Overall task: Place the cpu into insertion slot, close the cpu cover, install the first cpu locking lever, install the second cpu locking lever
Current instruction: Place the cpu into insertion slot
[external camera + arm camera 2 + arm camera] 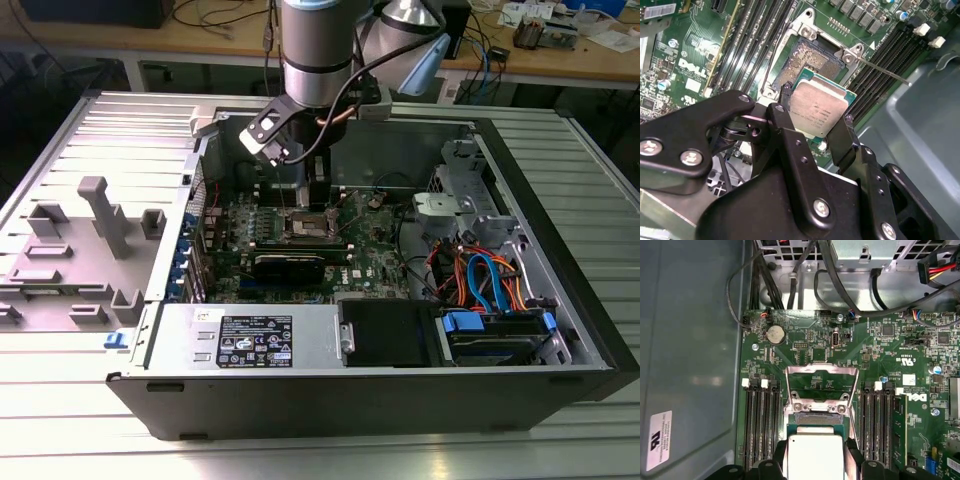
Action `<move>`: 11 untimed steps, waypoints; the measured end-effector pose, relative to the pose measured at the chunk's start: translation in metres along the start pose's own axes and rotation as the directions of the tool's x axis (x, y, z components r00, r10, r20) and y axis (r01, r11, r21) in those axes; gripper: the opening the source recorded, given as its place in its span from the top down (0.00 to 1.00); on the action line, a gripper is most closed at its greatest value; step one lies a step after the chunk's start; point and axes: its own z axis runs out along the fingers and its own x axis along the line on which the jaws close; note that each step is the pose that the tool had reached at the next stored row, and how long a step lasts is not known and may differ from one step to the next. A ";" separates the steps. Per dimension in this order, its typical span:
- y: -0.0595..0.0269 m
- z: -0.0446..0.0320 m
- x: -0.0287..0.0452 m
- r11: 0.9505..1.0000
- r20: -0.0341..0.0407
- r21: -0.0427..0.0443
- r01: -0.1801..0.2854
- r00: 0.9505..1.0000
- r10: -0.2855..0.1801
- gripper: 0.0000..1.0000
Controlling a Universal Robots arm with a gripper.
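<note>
Second wrist view: your gripper [816, 106] is clamped on the cpu [824, 114] by opposite edges, right at the open socket [809, 60], not yet seated. Chip's light, stiff, slick-topped, prob fragile underneath; edges = right grab pts.

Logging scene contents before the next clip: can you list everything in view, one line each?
cpu: one, silver-grey, clamped in the pincer over the socket
socket: one, grey, open, on the motherboard
cpu cover: one, silver, swung open beyond the socket
locking levers: two, silver, beside the socket
motherboard: one, green, inside the case
memory slots: two banks, black, flanking the socket
coin battery: one, silver, on the motherboard
cables: several, orange and blue, at the exterior view's right
case: one, black, on the table
table: one, grey metal, under the case
pincer: one, black, shut on the cpu
arm: one, grey, above the case
</note>
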 end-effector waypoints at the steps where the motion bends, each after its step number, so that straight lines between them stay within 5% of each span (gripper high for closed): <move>1: -0.0004 0.0011 -0.0001 1.000 0.000 0.000 0.000 1.000 0.000 0.46; 11: -0.0015 0.0089 -0.0005 1.000 0.000 0.000 0.000 1.000 0.000 0.46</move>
